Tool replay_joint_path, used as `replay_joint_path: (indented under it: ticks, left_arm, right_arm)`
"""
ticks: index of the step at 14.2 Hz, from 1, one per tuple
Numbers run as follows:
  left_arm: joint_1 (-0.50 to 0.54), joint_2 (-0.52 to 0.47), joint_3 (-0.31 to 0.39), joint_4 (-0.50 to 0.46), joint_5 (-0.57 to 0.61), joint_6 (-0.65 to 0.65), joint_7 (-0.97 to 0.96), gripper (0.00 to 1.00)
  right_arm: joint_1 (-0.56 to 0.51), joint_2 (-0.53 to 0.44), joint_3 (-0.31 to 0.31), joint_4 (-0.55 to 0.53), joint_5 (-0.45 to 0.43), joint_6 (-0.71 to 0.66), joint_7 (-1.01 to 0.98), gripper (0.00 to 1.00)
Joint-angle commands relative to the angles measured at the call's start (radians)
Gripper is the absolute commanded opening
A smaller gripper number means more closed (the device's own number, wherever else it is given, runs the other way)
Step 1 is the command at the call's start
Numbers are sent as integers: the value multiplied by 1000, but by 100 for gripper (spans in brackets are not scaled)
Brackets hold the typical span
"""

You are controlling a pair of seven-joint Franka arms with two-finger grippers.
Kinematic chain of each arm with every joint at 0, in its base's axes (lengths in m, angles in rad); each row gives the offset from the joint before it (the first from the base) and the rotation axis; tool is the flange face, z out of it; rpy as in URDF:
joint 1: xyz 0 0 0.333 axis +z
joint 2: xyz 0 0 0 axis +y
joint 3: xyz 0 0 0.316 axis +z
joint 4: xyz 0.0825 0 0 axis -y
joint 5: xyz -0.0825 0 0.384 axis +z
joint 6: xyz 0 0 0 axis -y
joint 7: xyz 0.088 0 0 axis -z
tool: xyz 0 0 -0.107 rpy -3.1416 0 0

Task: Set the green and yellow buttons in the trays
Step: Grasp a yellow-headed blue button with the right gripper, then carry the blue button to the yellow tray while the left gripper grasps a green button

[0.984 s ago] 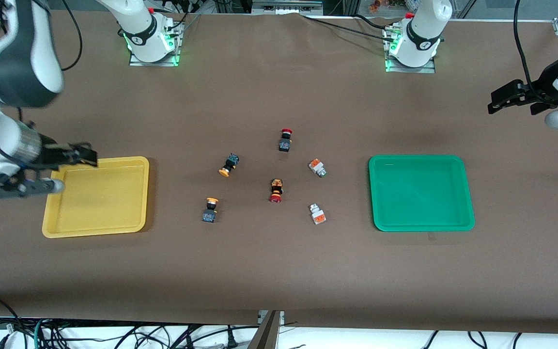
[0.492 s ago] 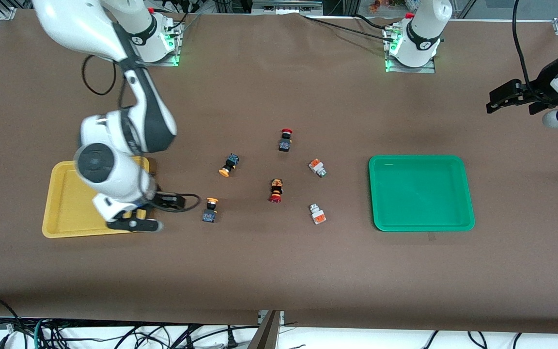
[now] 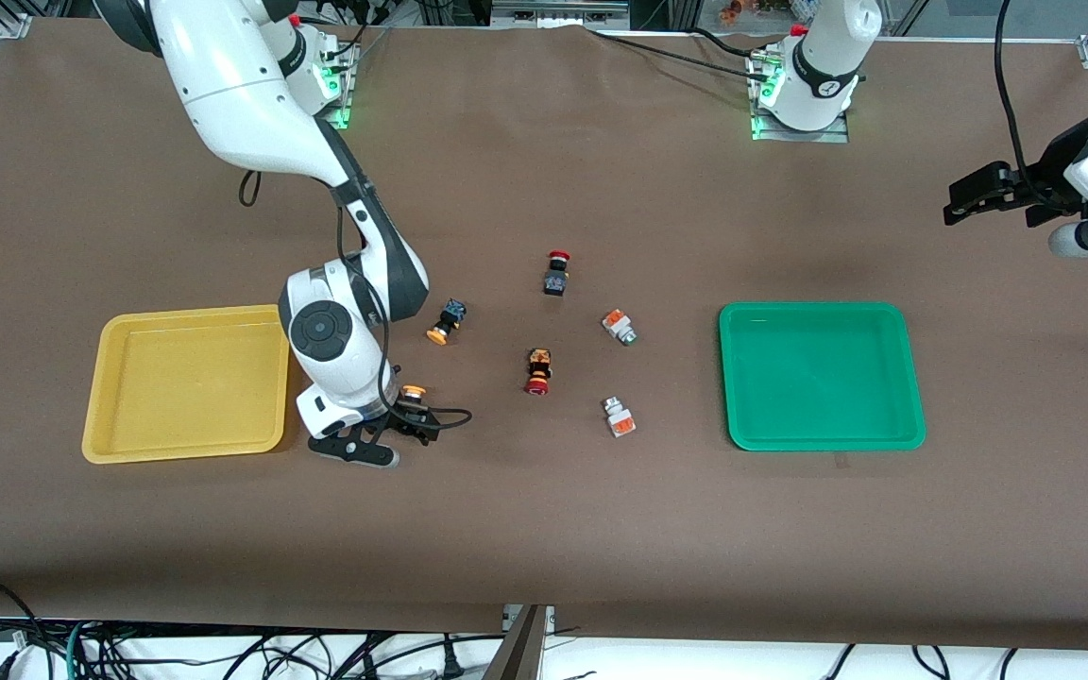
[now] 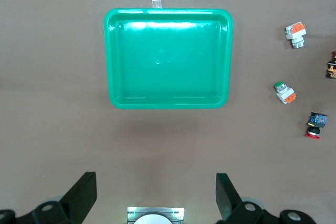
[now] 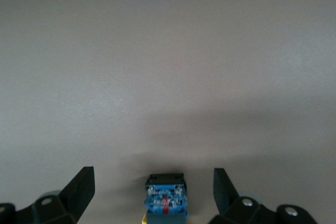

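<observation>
Front view, dial centred on the middle red switch, twelve toward the bases. My right gripper is low over the yellow button at about nine. The other yellow button lies at ten. The green buttons lie at two and four, and a second red switch stands at twelve. The yellow tray sits out at nine with nothing in it, and so does the green tray at three. My left gripper waits in the air past the green tray, over the left arm's end of the table.

Left wrist view: my left fingers stand wide apart, empty, looking down on the green tray and both green buttons.

Right wrist view: my right fingers are spread wide, one on each side of the yellow button's blue body, touching nothing.

I judge this the first pick, nothing sorted yet. Next I should lower until the pads flank the body, close squarely, lift, and carry it to the yellow tray. The button is small and could tip or slip.
</observation>
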Motion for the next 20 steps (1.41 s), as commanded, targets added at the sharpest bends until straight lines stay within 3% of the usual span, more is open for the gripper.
replay_joint_path:
  ticks: [1,3,4,5,6,7,10,12,15,20]
  left_arm:
    - [-7,-2,-6,-29,-31,3,-43,100]
    - [-14,-2,-31,-78,-54,44,-84,100]
    - [-14,-2,-73,-125,-54,99,-123,100]
    - [-14,-2,-112,-179,-52,158,-193,100]
    - [-14,0,-152,-224,-52,215,-253,100]
    - [-15,4,-195,-270,-52,283,-308,100]
    - [-18,94,-342,-386,-52,525,-539,100]
    - [-23,237,-435,-390,-40,675,-722,100]
    - [-110,444,-443,-382,-39,930,-992,100]
    - [-149,556,-430,-344,-26,964,-1071,100]
  right_arm:
    - [8,14,-6,9,8,1,21,100]
    - [18,12,-6,-24,8,-2,14,94]
    - [21,12,-6,-38,8,-4,15,71]
    - [28,12,-6,-44,8,-5,15,38]
    - [31,12,-6,-48,8,-5,3,15]
    - [29,12,-6,-49,9,-5,3,0]
    - [11,0,-8,-43,8,-30,-38,0]
    - [-76,-44,-10,-34,11,-157,-225,0]
    - [-222,-100,-14,-35,41,-281,-557,0]
    - [-418,-105,-54,-58,40,-352,-882,0]
